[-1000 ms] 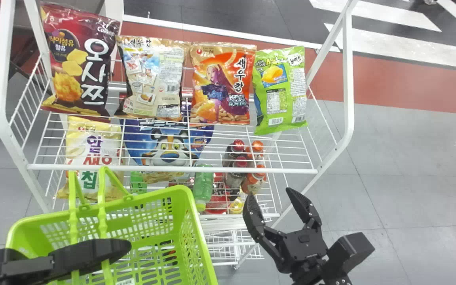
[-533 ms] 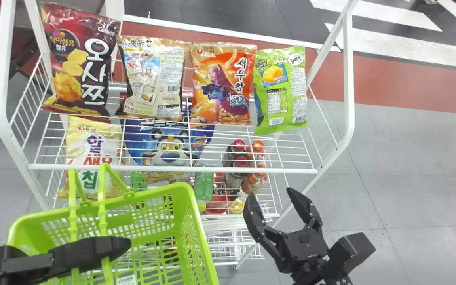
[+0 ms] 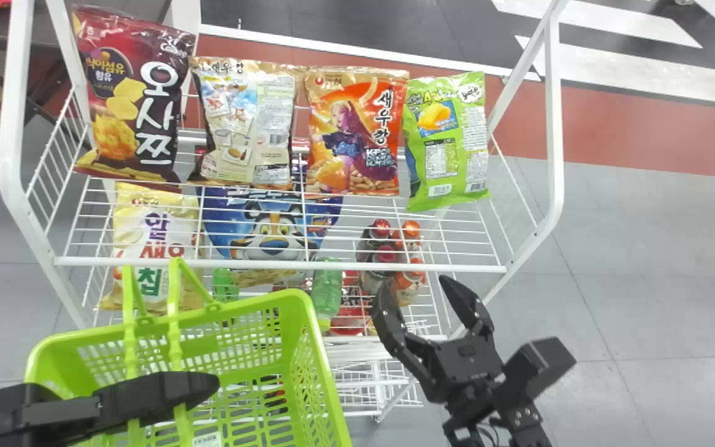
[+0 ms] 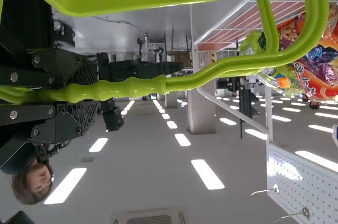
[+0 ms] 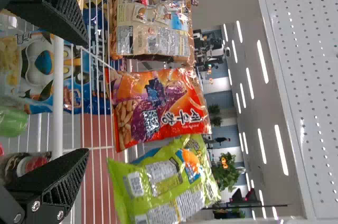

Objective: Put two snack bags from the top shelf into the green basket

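Before white wire shelf, black right hand is gaping, still short of glossy snack bags, left hand clenching green plastic basket handles.

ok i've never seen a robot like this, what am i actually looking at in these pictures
It's a robot with two black arms, each ending in a claw. The head view looks forward and down from the robot's head; the two wrist views come from cameras on its wrists and are turned, the left one upside down, the right one sideways.

Ahead is a white wire rack. Its top shelf holds four snack bags: dark red, beige, orange and green. Below are a yellow bag, a blue one and some bottles.

The left claw grips the handles of a green basket. The right claw is open and holds nothing.
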Action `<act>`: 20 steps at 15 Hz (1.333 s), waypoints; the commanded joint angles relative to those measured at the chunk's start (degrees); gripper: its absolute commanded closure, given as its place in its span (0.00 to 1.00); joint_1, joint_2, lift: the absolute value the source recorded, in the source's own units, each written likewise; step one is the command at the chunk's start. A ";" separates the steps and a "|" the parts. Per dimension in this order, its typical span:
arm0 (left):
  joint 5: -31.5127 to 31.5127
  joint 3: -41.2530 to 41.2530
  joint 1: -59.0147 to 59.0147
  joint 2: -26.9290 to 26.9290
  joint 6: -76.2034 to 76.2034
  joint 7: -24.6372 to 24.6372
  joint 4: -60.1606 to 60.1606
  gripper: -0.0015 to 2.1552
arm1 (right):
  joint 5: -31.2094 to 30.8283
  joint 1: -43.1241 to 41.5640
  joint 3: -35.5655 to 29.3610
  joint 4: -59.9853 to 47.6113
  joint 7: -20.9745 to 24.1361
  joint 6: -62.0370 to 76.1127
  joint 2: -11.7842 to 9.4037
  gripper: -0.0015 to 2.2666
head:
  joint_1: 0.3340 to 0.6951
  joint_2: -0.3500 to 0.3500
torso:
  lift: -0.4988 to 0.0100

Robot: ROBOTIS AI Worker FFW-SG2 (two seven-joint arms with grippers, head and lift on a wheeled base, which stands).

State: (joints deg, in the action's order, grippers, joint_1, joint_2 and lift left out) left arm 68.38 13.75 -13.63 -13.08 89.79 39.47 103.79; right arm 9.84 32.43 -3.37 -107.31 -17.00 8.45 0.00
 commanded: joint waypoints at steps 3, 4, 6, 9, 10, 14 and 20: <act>0.00 -0.04 -0.70 -0.02 0.24 -0.53 0.98 0.99 | -1.85 -9.05 5.22 2.10 2.76 -6.83 0.05 0.04 | 1.00 0.24 | 0.98; 0.00 -0.04 -0.70 -0.02 0.24 -0.62 1.07 0.99 | -2.55 -10.63 6.54 2.89 3.20 -7.36 0.05 0.04 | 1.00 0.26 | 0.98; 0.00 -0.30 -0.70 -0.02 0.24 -0.88 1.07 0.99 | -3.87 -14.24 9.61 5.18 5.23 -7.36 0.05 0.04 | 1.00 0.31 | 0.98; 0.00 -0.30 -0.88 -0.02 0.24 -1.23 1.86 0.99 | -4.92 -20.21 13.66 10.19 7.86 -7.19 0.05 0.04 | 1.00 0.39 | 0.98; 0.00 -0.21 -0.96 -0.10 0.24 -1.32 2.12 0.99 | -5.01 -22.59 15.15 12.21 9.09 -7.19 0.05 0.04 | 1.00 0.41 | 0.98; 0.00 -0.04 -1.23 -0.19 0.24 -1.23 2.39 0.99 | -5.89 -31.73 19.98 20.30 12.35 -7.71 0.05 0.04 | 1.00 0.50 | 0.98; -0.09 -1.09 -0.52 -0.28 0.24 -1.41 2.30 0.99 | -8.79 -44.47 22.45 35.06 13.93 -9.30 0.05 0.03 | 1.00 0.58 | 0.98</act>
State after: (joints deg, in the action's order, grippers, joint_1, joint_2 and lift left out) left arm 68.30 13.03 -14.57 -13.32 89.79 38.05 106.19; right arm 1.50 -8.38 18.87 -76.45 -3.05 -0.14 0.00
